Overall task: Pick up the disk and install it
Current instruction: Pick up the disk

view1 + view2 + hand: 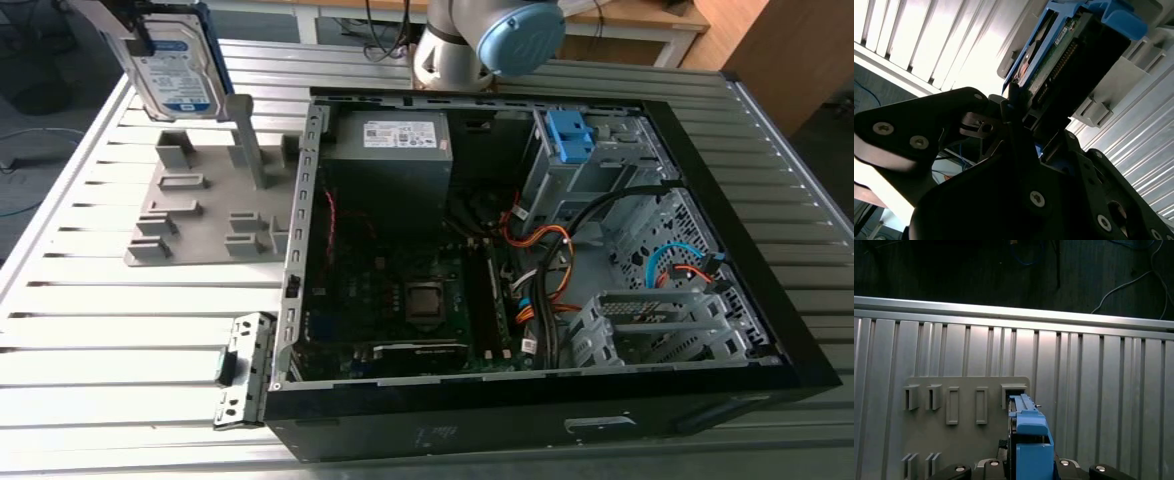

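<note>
The disk (174, 70): clasped at its upper end in the gripper (131, 22), jaws clenched on its two broad faces. Hung upright at the exterior view's upper left, white-and-blue label turned toward that camera, blue carrier frame along its edges. In the second wrist view, reached away from the gripper (1024, 125) as a dark slab, the disk (1069, 55) showing its connector end and green board edge inside the blue frame. In the first wrist view, ran edge-on out of the gripper (1026, 471), the disk (1026, 430) capped in blue.

Directly under it, a grey holder plate (200, 210) with raised blocks and slots, lying flat; lower edge of the drive seemingly lifted clear of it, the nearest upright post just beside. Same plate (954, 430) spread beyond the drive in the first wrist view. Under the plate, a slatted metal table (120, 320).

Toward the exterior view's right, well apart from the drive, an open black computer case (787, 330) lying on its side. Inside: a grey power-supply box (394, 150), a blue bracket (570, 135) in the bay cage, a motherboard (400, 290), orange and black cables (547, 245). Behind the case, the arm (481, 45) with its pale blue joint cap.
</note>
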Motion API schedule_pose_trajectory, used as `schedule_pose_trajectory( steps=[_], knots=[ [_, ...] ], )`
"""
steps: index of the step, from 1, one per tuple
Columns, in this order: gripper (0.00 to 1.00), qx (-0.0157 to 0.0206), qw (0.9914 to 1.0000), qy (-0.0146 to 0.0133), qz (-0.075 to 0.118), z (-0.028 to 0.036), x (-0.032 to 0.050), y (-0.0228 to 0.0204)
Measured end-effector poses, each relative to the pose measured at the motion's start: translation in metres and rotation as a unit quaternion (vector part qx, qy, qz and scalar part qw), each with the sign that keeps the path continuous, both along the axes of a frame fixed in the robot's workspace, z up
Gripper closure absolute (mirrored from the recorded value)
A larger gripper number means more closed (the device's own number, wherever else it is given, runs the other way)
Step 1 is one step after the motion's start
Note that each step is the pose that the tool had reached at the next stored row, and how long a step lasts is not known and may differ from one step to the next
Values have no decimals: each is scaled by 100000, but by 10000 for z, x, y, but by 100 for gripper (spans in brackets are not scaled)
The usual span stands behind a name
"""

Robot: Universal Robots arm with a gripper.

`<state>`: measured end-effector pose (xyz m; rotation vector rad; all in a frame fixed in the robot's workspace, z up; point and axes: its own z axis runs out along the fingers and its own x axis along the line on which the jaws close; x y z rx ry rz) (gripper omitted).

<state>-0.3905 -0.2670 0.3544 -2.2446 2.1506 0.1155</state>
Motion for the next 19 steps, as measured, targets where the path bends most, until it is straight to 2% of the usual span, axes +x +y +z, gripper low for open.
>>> schedule_pose_trajectory(
  steps=[19],
  knots=[
    [64, 36, 100000, 5, 1, 124, 0, 0]
  ],
)
